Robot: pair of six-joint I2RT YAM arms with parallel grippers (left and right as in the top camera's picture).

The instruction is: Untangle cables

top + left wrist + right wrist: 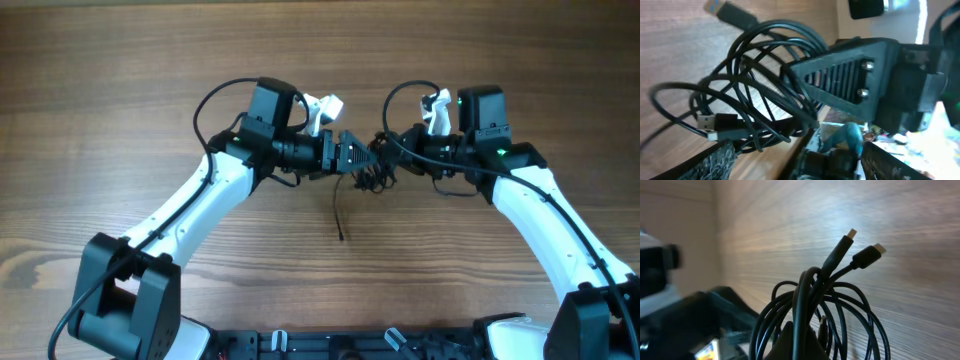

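Note:
The cables (374, 180) are a bundle of thin black looped cords lifted between the two arms at the table's middle. One strand (339, 215) hangs down to the wood. My right gripper (385, 150) is shut on the bundle. In the right wrist view the loops (815, 295) rise from its fingers (805, 342), with two plug ends (865, 255) sticking up. In the left wrist view the bundle (760, 100) with a USB plug (707, 121) hangs from the right gripper's ribbed finger (845, 80). My left gripper (352, 155) is open (800, 165), its fingers spread wide just in front of the bundle.
The brown wooden table (120, 80) lies all around. The arm bases (130, 300) stand at the front left and front right (590, 310). Thicker black wires (215, 100) loop off each arm's wrist.

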